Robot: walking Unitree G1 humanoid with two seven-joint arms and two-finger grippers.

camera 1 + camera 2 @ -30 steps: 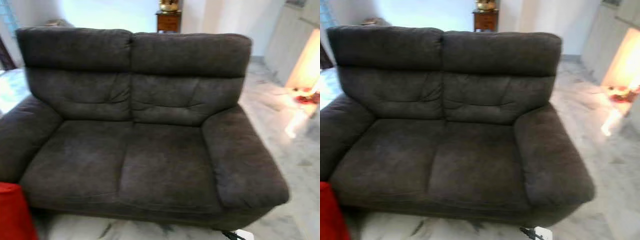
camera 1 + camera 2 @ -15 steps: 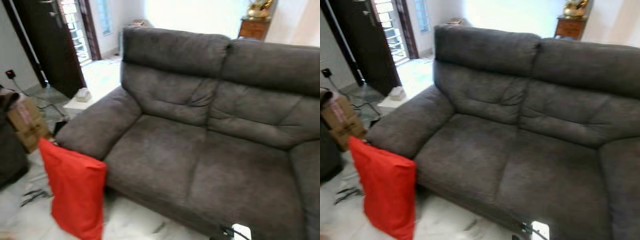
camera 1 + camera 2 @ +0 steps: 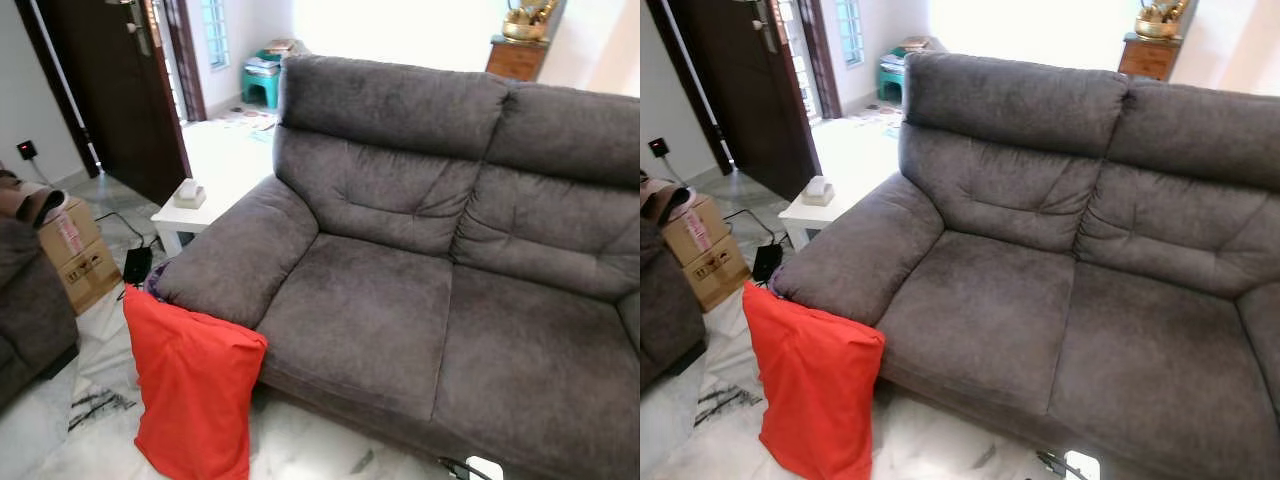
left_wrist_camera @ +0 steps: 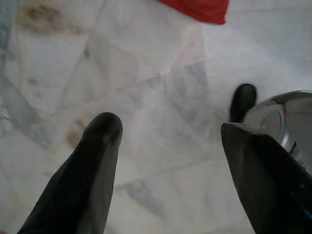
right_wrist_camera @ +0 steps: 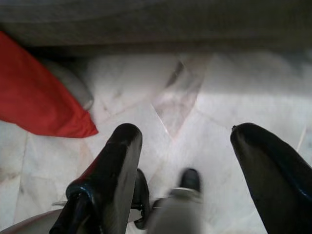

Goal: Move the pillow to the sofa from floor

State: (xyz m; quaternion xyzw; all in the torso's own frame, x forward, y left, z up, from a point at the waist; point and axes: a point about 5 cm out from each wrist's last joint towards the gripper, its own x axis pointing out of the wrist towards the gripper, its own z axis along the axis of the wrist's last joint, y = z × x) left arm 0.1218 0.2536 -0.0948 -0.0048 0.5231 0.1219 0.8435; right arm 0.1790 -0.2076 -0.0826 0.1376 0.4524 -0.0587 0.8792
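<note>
A dark grey two-seat sofa (image 3: 420, 250) stands on a pale marble floor (image 3: 290, 455), its seat bare. Beside its arm, on the robot's left, is a low white table (image 3: 215, 175) with a small white box (image 3: 188, 193) on it. Near the table's foot a black item (image 3: 137, 265) lies on the floor with a cable running from it. Further left is a cardboard box (image 3: 78, 255), and just beside it the end of another dark seat (image 3: 30, 305) with some cloth on top. A dark wooden door (image 3: 110, 90) stands behind the table, and a teal stool (image 3: 262, 82) with things piled on it is well back. Behind the sofa a wooden cabinet (image 3: 520, 55) carries a brass vessel (image 3: 525, 22).

The pillow (image 3: 195, 385) is bright red, plain and rectangular, with soft creases. It stands upright on the floor, leaning against the front of the sofa arm, its upper corner touching the arm's end. Nothing lies between it and the seat cushions but the arm itself.

The left gripper (image 4: 168, 134) hangs over bare marble with its two black fingers spread wide apart, holding nothing; a red corner of the pillow lies well beyond the fingertips. The right gripper (image 5: 187, 139) is likewise spread and empty above the floor, with the pillow's corner near one finger and the sofa's dark base ahead.
</note>
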